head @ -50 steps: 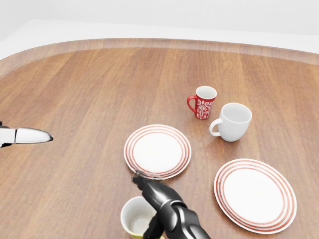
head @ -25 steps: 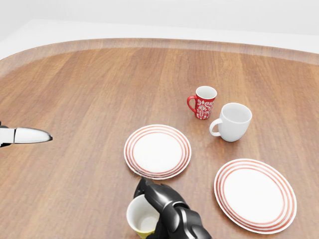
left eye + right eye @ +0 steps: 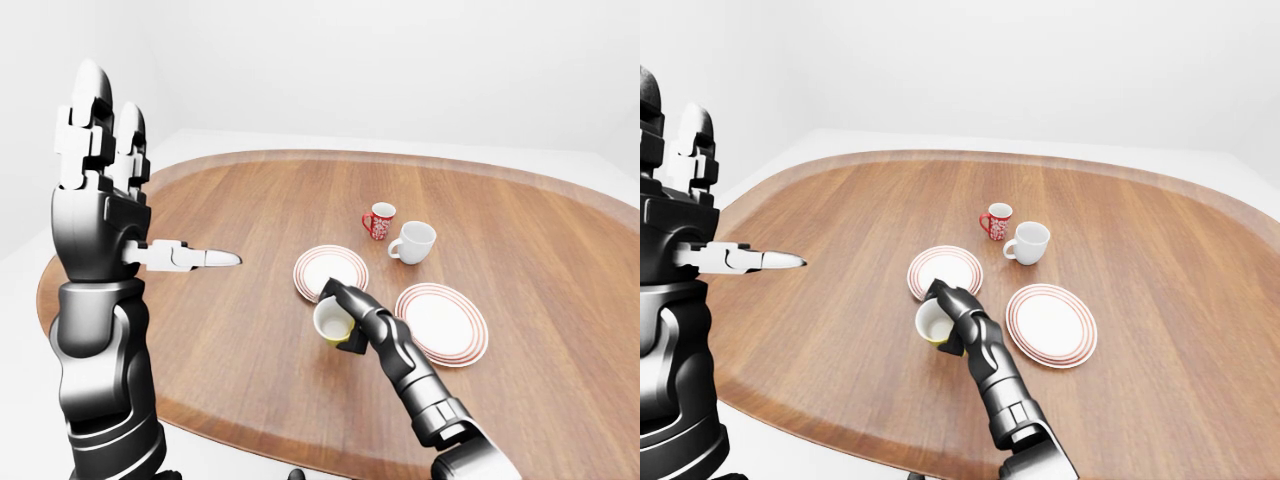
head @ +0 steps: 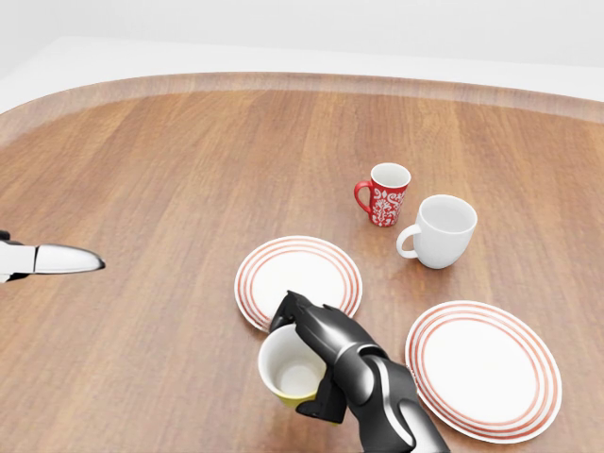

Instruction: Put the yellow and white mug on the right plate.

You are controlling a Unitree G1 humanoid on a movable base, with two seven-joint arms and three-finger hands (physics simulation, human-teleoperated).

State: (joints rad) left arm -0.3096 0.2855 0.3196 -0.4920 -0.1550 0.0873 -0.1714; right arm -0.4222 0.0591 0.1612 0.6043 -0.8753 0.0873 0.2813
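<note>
In the head view my right hand (image 4: 316, 354) comes up from the bottom edge with its dark fingers (image 4: 304, 316) wrapped round the yellow and white mug (image 4: 291, 368), which I grasp with its mouth tipped toward the view's left, showing the white inside; the mug sits just below the left plate (image 4: 298, 286), its rim overlapping that plate's lower edge in the picture, though I cannot tell whether they touch; the right plate (image 4: 483, 369) lies bare to the right, apart from the mug; above it stand the white mug (image 4: 440, 231) and, just to its left, the red patterned mug (image 4: 384, 194), both upright on the wooden table (image 4: 170, 189); one pale fingertip of my left hand (image 4: 47, 258) pokes in from the left edge. In the left-eye view my left hand (image 3: 100, 200) is raised at the left, palm upright, fingers straight up and spread, one finger pointing sideways over the table, gripping nothing; my right forearm (image 3: 405, 365) slants up from the bottom to the held mug. In the right-eye view the mug (image 3: 932, 323) appears just below the left plate's lower edge, with my fingers clasped over its right side.
</note>
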